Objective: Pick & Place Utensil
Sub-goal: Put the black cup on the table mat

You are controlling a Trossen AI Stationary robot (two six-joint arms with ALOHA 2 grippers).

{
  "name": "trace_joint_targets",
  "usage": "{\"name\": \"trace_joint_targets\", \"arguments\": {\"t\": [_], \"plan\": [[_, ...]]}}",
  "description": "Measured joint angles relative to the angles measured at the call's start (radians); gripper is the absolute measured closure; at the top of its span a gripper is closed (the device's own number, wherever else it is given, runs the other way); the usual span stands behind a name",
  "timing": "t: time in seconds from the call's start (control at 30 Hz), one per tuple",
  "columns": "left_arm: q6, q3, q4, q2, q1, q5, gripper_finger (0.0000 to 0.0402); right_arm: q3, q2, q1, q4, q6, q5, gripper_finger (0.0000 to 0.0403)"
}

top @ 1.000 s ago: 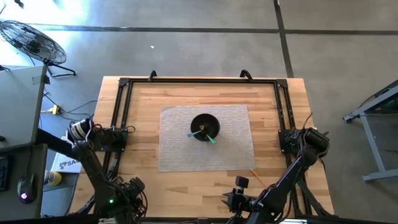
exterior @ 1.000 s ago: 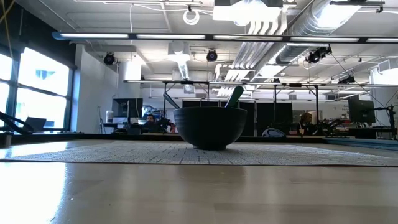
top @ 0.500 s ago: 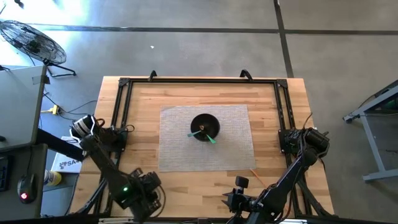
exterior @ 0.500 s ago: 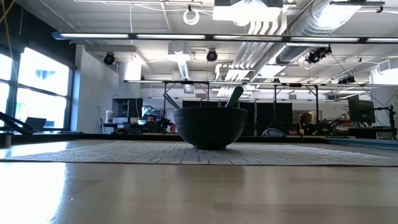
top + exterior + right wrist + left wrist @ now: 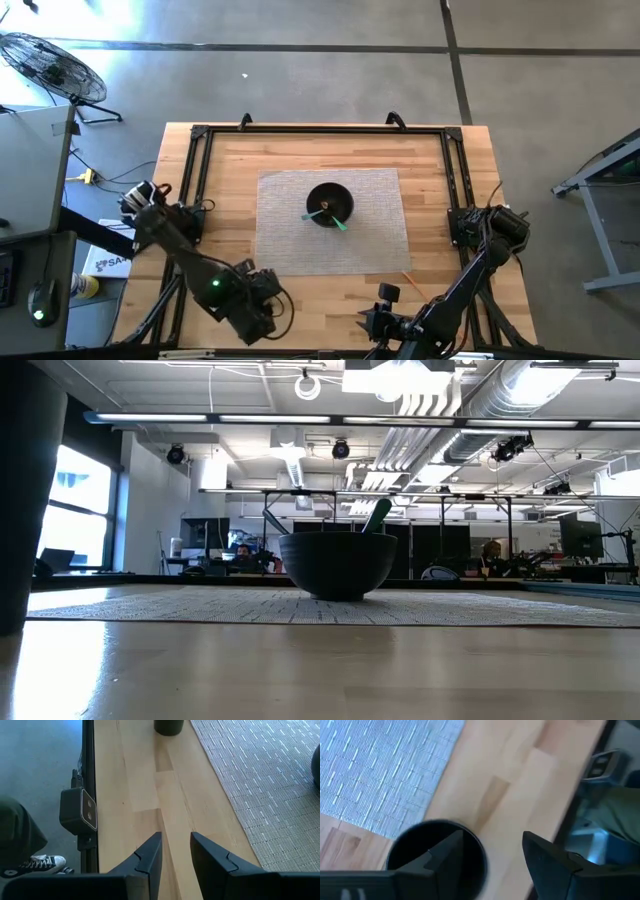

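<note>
And the left arm has swung in from the front-left corner: a second ago it hung just inside the table edge, now its left gripper (image 5: 492, 842) is over the bare wood near the front edge, and a dark shape (image 5: 25, 490) has come into the left side of the low view. Nothing else has shifted. Big picture: the wooden table (image 5: 460, 160) carries a grey woven mat (image 5: 290, 200) across its middle. The left pincer's fingers stand well apart with wood and part of a dark rim showing between them. A dark round object (image 5: 435, 857) sits just beside one finger; what it is, I cannot tell. The right gripper (image 5: 176, 837) waits low at the front edge on the right, its fingers drawn to a narrow gap, nothing in it, pointing along the wood beside the mat. On the centre of the mat stands the black bowl (image 5: 329, 204), upright. The green utensil (image 5: 335, 220) lies in it, tilted, with its handle poking over the rim, well apart from both grippers.
</note>
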Motion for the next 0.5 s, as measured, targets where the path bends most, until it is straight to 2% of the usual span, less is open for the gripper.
{"name": "trace_joint_targets", "arguments": {"t": [0.1, 0.27, 0.37, 0.5], "plan": [[-0.050, 0.074, -0.075, 0.000, -0.046, 0.032, 0.0202, 0.000, 0.000, 0.000, 0.000, 0.002, 0.004, 0.0308], [-0.263, 0.126, -0.182, 0.000, -0.176, 0.058, 0.0191, 0.000, 0.000, 0.000, 0.004, 0.004, 0.027, 0.0308], [-0.391, 0.123, -0.225, 0.000, -0.251, 0.035, 0.0160, 0.000, 0.000, 0.000, 0.011, -0.002, 0.043, 0.0308], [-0.486, 0.086, -0.255, 0.001, -0.320, -0.025, 0.0094, 0.000, 0.000, 0.000, 0.033, -0.036, 0.045, 0.0308]]}}
